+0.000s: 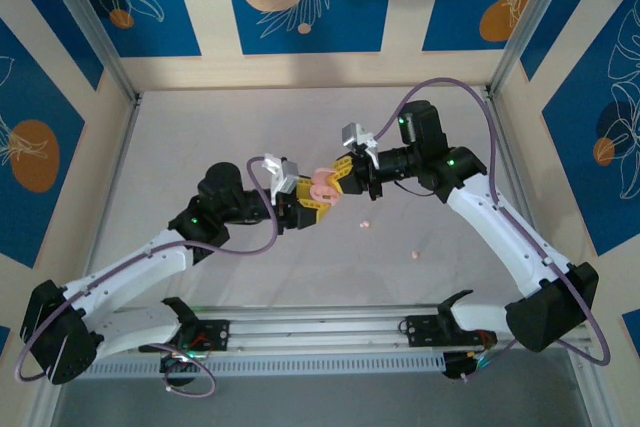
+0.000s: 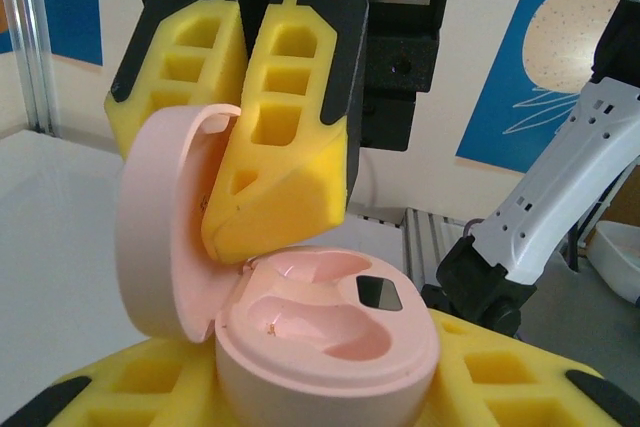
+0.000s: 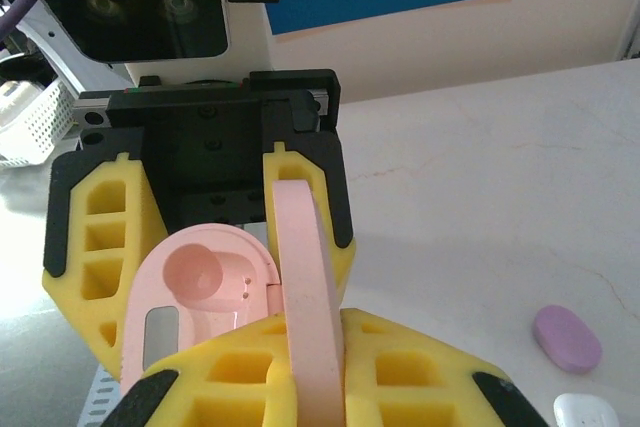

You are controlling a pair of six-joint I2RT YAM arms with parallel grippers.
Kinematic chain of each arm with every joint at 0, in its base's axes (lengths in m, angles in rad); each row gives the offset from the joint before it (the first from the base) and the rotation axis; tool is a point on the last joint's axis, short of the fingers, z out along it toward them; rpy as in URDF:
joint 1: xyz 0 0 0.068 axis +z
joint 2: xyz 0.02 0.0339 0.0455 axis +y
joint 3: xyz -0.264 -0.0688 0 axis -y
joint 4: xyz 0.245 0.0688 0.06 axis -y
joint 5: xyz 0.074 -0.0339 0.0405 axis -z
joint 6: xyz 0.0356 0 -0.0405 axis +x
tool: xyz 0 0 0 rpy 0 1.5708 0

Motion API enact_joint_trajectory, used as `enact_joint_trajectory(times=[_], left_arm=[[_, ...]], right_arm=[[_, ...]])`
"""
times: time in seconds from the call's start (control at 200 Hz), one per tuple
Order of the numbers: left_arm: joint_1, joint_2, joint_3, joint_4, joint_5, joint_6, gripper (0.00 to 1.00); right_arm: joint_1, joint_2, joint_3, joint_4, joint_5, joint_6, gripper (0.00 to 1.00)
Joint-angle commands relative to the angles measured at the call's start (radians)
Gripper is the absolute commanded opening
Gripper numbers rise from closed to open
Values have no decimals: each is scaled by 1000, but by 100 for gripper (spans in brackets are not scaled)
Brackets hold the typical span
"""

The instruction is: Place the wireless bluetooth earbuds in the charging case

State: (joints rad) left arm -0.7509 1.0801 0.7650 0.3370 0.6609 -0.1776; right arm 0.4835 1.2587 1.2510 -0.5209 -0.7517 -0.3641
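**While both pincers hold the case open, the buds lie on the tabletop**

Right, I have the pink charging case point(image 1: 322, 187) up in the air between the two arms, clear of the tabletop point(image 1: 200, 127). My left pincer point(image 1: 303, 205) is clamped on the base, a yellow pad on either side. My right pincer point(image 1: 342, 173) is clenched on the lid point(image 2: 150, 237). From the left wrist I see one of its fingers point(image 2: 290, 157) inside the open shell and the other behind, with the lid sandwiched between them. From the right wrist, that lid runs edge-on between my own pads.

The sockets point(image 2: 310, 322) look like bare pink plastic, so I judge this to be the open-and-present step, with nothing inserted yet. The peach-pink earbuds point(image 1: 365, 224) are tiny specks on the tabletop, one just below the pincers and the other earbud point(image 1: 414, 251) further right. A purple case point(image 3: 567, 338) and a white case point(image 3: 590, 412) lie off to the side.

For the next move, both pincers are busy, so one has to let go. I'd free the right one, provided the lid stands open by itself, and bring it down on the nearer bud. That bud is small against these bulky pads, so the pinch must be centred. The left should keep the sockets facing up.
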Motion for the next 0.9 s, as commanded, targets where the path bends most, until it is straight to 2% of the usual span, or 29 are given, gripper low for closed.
enact_joint_trajectory(times=[0.0, 0.27, 0.6, 0.805, 0.895], left_arm=[[-18, 6, 19, 28, 32, -5, 41], [-19, 7, 21, 25, 29, -3, 45], [-21, -1, 22, -1, 17, 7, 34], [-21, -15, 13, 1, 8, 16, 28], [-22, -21, 4, 17, 8, 21, 28]], right_arm=[[18, -15, 24, -12, 14, -30, 12], [30, -15, 25, -11, 52, -39, 12], [35, -33, 17, 9, 70, -30, 14], [33, -56, 11, 26, 103, -15, 28], [27, -73, 11, 47, 142, 32, 41]])
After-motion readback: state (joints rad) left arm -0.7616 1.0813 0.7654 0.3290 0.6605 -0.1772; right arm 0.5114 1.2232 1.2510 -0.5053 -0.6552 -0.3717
